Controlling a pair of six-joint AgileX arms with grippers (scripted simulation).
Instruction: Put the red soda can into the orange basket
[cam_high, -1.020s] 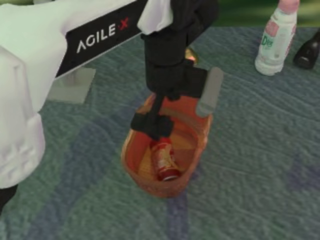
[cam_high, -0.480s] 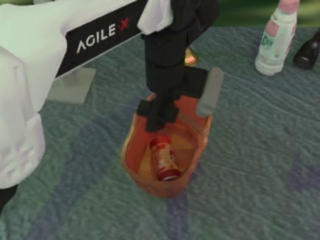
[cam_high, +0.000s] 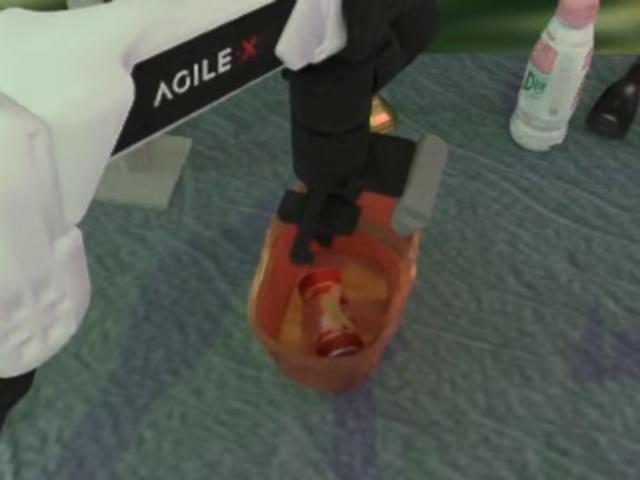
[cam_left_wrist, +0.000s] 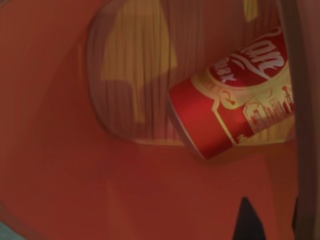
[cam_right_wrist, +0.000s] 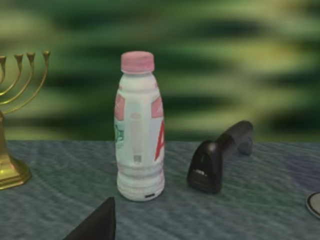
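- The table (cam_high: 520, 330) carried a blue-green patterned cover, and behind its far edge the background was a blur of green.
- The orange basket (cam_high: 268, 330) stood near the middle of the table, a little toward the near edge.
- The red soda can (cam_high: 331, 312) lay on its side on the basket's slatted floor, silver end toward the near rim; in the left wrist view the can (cam_left_wrist: 235, 95) rested against the pale slats, with the orange wall (cam_left_wrist: 75, 190) around it.
- The left gripper (cam_high: 318, 232) hung over the far part of the basket, above the can and apart from it, holding nothing; its pincer stood open, as two dark fingertips (cam_left_wrist: 246, 220) showed with a gap between them in the wrist view.
- A white bottle with a pink cap (cam_high: 552, 80) stood near the table's far right corner, with a black handheld scanner (cam_high: 615, 103) just beside it toward the right edge.
- The right wrist view showed the same bottle (cam_right_wrist: 139, 130) upright, the scanner (cam_right_wrist: 217, 157) lying near it, and a brass candelabrum (cam_right_wrist: 12, 125) well apart on the other side.
- Of the right gripper only a dark tip (cam_right_wrist: 97, 225) was seen, so the state of its pincer could not be told.
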